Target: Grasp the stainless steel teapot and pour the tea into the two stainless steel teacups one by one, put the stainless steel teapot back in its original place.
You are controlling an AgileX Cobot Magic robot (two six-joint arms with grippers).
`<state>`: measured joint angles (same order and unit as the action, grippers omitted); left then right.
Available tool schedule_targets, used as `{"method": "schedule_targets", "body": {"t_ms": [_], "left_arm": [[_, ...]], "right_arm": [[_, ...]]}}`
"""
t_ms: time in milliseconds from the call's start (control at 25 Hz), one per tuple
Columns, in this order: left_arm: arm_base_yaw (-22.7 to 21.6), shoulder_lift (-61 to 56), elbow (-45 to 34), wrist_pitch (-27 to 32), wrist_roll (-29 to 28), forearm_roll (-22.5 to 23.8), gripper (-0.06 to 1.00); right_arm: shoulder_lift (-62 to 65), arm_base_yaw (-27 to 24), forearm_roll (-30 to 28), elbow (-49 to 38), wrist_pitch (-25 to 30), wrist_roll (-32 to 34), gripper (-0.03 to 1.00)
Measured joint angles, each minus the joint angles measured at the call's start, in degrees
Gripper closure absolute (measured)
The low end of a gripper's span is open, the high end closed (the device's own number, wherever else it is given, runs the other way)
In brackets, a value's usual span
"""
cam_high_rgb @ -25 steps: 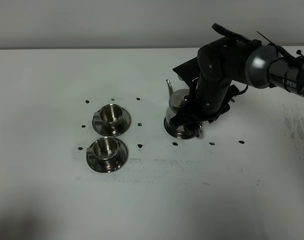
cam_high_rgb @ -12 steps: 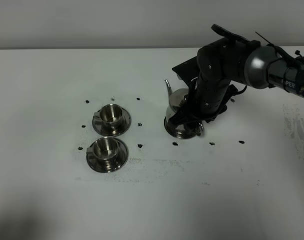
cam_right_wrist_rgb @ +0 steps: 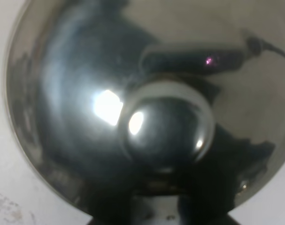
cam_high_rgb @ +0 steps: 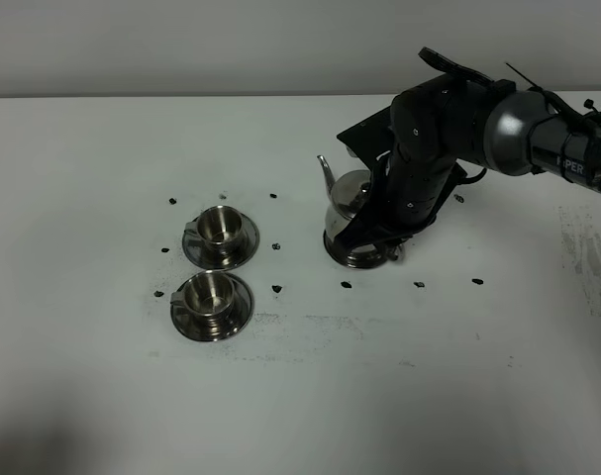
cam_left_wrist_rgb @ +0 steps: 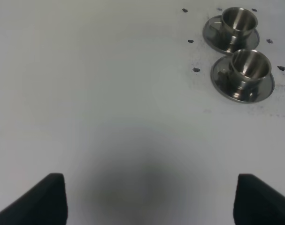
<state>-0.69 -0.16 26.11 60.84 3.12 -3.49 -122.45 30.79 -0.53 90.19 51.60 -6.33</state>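
The stainless steel teapot (cam_high_rgb: pixel 348 198) stands at centre right on the flat round steel tray (cam_high_rgb: pixel 342 253), its spout pointing to the back and a little left. My right gripper (cam_high_rgb: pixel 387 239) is down over the pot's right side at the handle and appears shut on it. The right wrist view is filled by the domed lid and its knob (cam_right_wrist_rgb: pixel 165 124). The two stainless steel teacups sit on saucers to the left, one farther (cam_high_rgb: pixel 221 226) and one nearer (cam_high_rgb: pixel 213 292); both also show in the left wrist view (cam_left_wrist_rgb: pixel 239 18) (cam_left_wrist_rgb: pixel 249 65). My left gripper (cam_left_wrist_rgb: pixel 151 201) is open, over bare table. No tea is visible.
The white table (cam_high_rgb: pixel 102 376) carries small black marks (cam_high_rgb: pixel 277 288) around the cups and the tray. The right arm's black links (cam_high_rgb: pixel 449 119) reach in from the right edge above the pot. A wall runs along the back.
The teapot's spout has shifted a little left and up with my right gripper on the pot. The cups and the left gripper have not moved.
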Motion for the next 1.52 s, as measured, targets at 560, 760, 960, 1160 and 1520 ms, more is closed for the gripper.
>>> {"method": "schedule_targets", "body": {"t_ms": [560,760,960,1160,1520], "left_arm": [[0.0,0.0,0.0,0.0,0.06,0.0,0.25],[0.0,0.0,0.0,0.0,0.06,0.0,0.25],[0.0,0.0,0.0,0.0,0.06,0.04,0.25],[0.0,0.0,0.0,0.0,0.06,0.04,0.25],[0.0,0.0,0.0,0.0,0.06,0.04,0.25]], "right_arm": [[1.33,-0.11,0.53,-0.11,-0.04,-1.63,0.79],[4.27,-0.11,0.53,-0.11,-0.04,-2.24,0.79],[6.23,-0.11,0.53,-0.11,0.07,-3.64,0.79],[6.37,0.87,3.1,0.38,0.94,-10.34,0.79],[6.37,4.0,3.5,9.65,9.91,-28.28,0.79]]}}
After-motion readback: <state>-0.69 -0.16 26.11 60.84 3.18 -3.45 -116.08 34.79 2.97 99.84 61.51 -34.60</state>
